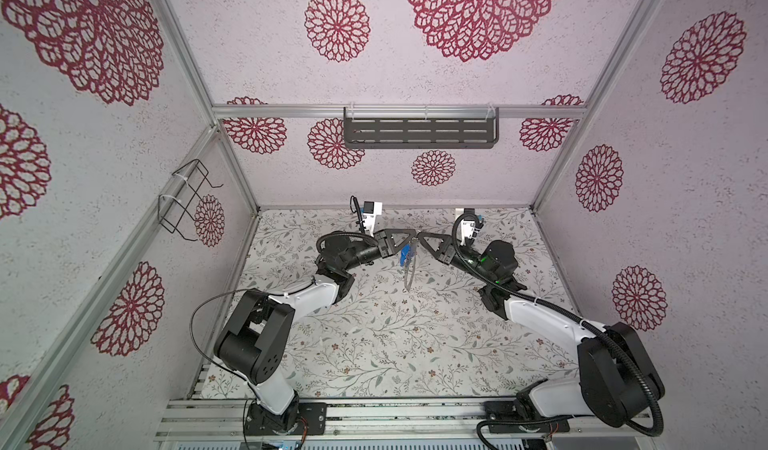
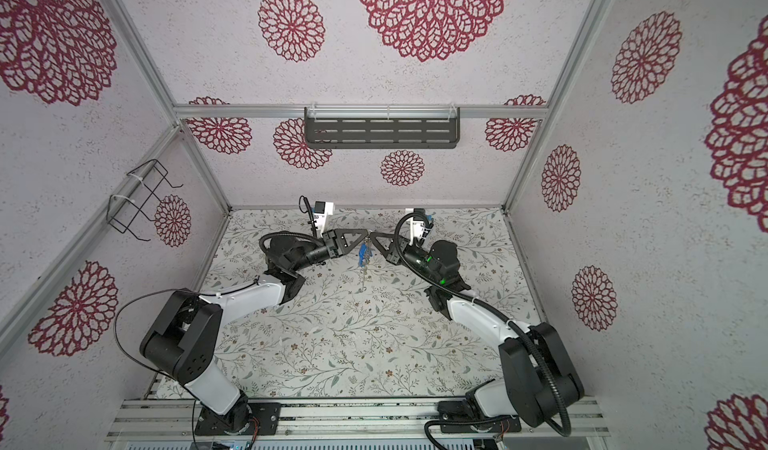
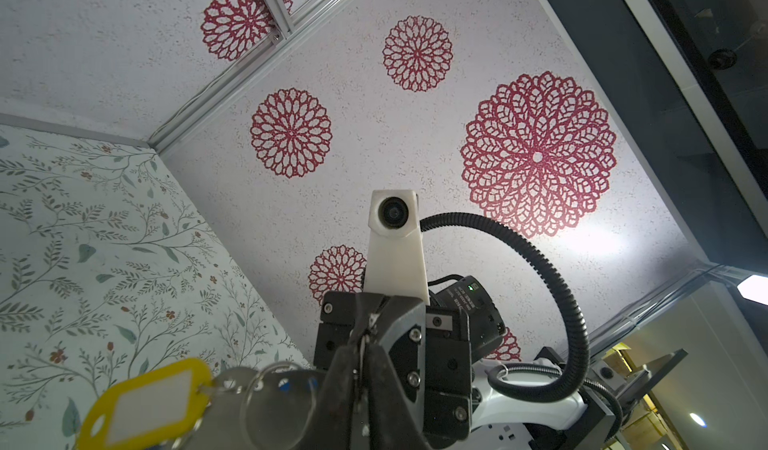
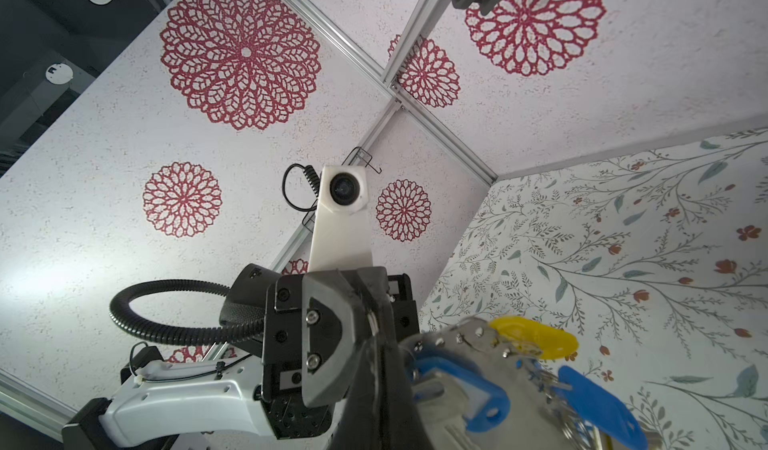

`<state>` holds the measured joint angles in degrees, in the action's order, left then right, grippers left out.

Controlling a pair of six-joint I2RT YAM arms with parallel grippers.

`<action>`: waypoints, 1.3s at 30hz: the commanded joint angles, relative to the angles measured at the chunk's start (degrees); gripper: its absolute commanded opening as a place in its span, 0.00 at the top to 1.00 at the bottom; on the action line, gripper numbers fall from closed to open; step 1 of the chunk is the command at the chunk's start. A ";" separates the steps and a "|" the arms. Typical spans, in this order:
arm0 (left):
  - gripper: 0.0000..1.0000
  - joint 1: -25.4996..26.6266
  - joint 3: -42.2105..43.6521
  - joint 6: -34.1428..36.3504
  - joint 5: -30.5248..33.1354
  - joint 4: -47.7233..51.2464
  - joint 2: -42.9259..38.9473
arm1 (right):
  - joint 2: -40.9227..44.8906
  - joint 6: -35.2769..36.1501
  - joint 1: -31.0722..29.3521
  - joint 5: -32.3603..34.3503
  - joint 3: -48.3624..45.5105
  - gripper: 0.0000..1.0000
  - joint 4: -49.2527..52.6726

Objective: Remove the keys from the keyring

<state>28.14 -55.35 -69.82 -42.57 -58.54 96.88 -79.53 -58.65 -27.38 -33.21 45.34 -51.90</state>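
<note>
Both grippers meet tip to tip above the middle of the table in both top views. The keyring [image 1: 408, 275] hangs edge-on below the tips as a thin grey hoop, off the table. My left gripper [image 1: 413, 236] is shut on its upper rim, and a thin wire shows between its closed jaws in the left wrist view [image 3: 363, 358]. My right gripper [image 1: 421, 236] is shut on the same rim from the other side [image 4: 376, 344]. The keys [image 1: 403, 256] dangle in a cluster beside the hoop: a yellow tag [image 3: 145, 406] and blue tags [image 4: 469, 389].
The floral table [image 1: 374, 335] lies under the arms. A dark slotted shelf [image 1: 419, 129] hangs on the back wall. A black wire basket [image 1: 187, 198] is fixed to the left wall. An aluminium rail [image 1: 395, 414] with both arm bases runs along the front edge.
</note>
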 commanded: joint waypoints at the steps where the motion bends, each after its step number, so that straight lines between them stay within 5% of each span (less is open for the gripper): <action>1: 0.95 1.44 -1.02 1.09 -1.21 0.76 0.08 | 0.42 -0.77 -1.09 -0.28 0.50 1.00 -3.29; 15: 1.00 1.13 -0.49 4.39 -0.20 6.42 -1.90 | 5.13 8.95 -1.14 4.65 1.31 1.00 13.87; 19: 1.00 0.83 -0.79 3.83 -1.12 6.59 -2.62 | 10.03 17.13 -0.94 9.08 1.42 0.72 24.80; 24: 1.00 0.61 -1.57 3.55 -2.91 6.60 -3.01 | 15.52 25.57 -0.27 13.66 0.36 0.64 34.73; 31: 1.00 0.67 -2.39 2.13 -4.84 4.70 -2.15 | 16.25 29.38 -0.05 13.06 -3.06 0.71 33.05; 39: 1.00 0.68 -2.83 0.74 -4.70 3.06 -1.39 | 12.40 29.11 -1.87 8.19 -2.56 0.62 28.25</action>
<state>28.62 -56.45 -68.53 -46.76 -52.05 96.12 -67.20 -30.92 -28.29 -22.87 41.60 -19.70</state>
